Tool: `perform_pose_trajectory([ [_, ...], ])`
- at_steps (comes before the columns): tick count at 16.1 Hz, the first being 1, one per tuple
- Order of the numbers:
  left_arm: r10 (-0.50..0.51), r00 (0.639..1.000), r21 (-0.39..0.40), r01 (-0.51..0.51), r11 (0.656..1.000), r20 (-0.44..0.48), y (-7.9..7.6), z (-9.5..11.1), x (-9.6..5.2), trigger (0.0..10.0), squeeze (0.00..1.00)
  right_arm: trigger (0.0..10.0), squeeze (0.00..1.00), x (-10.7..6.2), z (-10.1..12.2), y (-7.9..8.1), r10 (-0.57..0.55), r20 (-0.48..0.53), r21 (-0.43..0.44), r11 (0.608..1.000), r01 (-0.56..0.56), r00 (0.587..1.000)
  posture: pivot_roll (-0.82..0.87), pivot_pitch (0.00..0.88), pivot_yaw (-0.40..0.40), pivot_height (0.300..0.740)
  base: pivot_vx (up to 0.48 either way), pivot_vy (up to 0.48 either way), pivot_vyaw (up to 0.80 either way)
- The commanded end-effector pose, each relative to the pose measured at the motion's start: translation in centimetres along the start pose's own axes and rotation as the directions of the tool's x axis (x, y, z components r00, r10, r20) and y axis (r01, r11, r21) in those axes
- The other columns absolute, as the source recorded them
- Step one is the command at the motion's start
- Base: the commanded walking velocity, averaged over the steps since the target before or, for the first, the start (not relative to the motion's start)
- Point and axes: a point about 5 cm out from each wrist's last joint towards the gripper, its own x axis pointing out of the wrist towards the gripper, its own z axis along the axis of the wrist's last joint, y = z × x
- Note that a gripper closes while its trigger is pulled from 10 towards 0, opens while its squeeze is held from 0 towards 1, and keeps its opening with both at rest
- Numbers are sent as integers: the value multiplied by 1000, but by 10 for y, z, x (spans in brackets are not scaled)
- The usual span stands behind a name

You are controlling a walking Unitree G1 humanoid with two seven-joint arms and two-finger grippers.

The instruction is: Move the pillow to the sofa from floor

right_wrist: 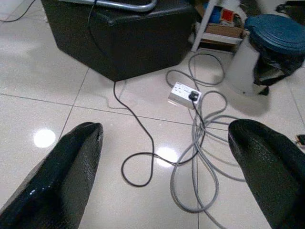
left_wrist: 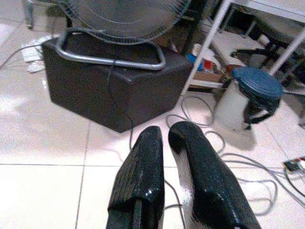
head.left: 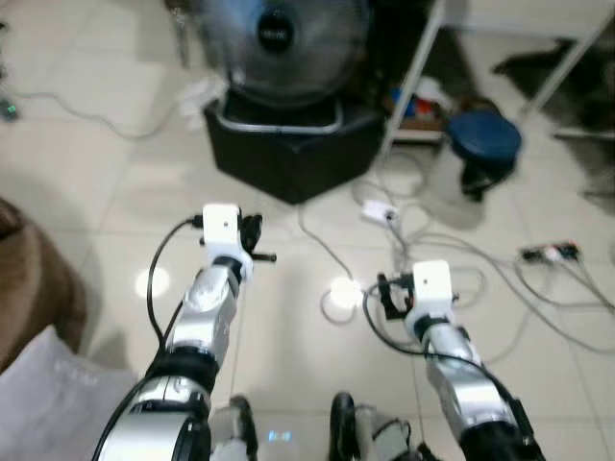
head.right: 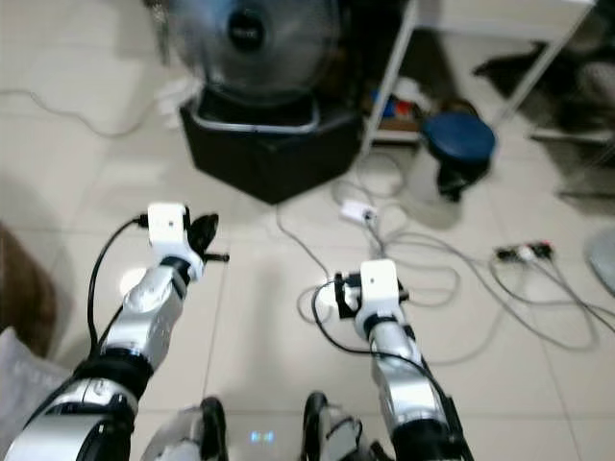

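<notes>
Left gripper (left_wrist: 164, 143) narrow, fingers nearly touching; right gripper (right_wrist: 164, 143) wide; soft grey-white pillow (head.left: 53, 403) at 8 o'clock.

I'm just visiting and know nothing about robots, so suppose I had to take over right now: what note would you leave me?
Left gripper: raised in front, fingers together, holding nothing.
Right gripper: raised in front, fingers wide apart, holding nothing.
Pillow: pale grey, at the robot's near left, beside a brown cushioned edge that may be the sofa. Whether it lies on the floor cannot be told.
Ahead: fan on a black box, loose cables, a power strip on the tiles.
Done: nothing visible yet.
Left: turn left, grasp the pillow, put it on the sofa.
</notes>
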Motion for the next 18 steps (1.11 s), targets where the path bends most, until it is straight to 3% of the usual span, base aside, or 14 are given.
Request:
perform_pose_trajectory([
  [1, 6, 1000, 1, -6, 1000, -8, 0, -2, -1, 10000, 0, 10000, 0, -4, -7, -3, -15, -29, -5, 1000, 15, 999, -160, 190, -44, 740, 0, 0, 0],
  [8, 12, 1000, 9, -12, 1000, -5, 0, -3, -1, 10000, 0, 10000, 0, -5, -7, -4, -19, -34, -6, 1000, 19, 999, -162, 192, -44, 740, -70, 0, 0],
  [18, 17, 1000, 17, -17, 1000, -3, 0, -4, -3, 10000, 0, 10000, 0, -6, -8, -5, -17, -40, -12, 1000, 17, 999, -167, 192, -48, 740, -198, 0, 0],
])
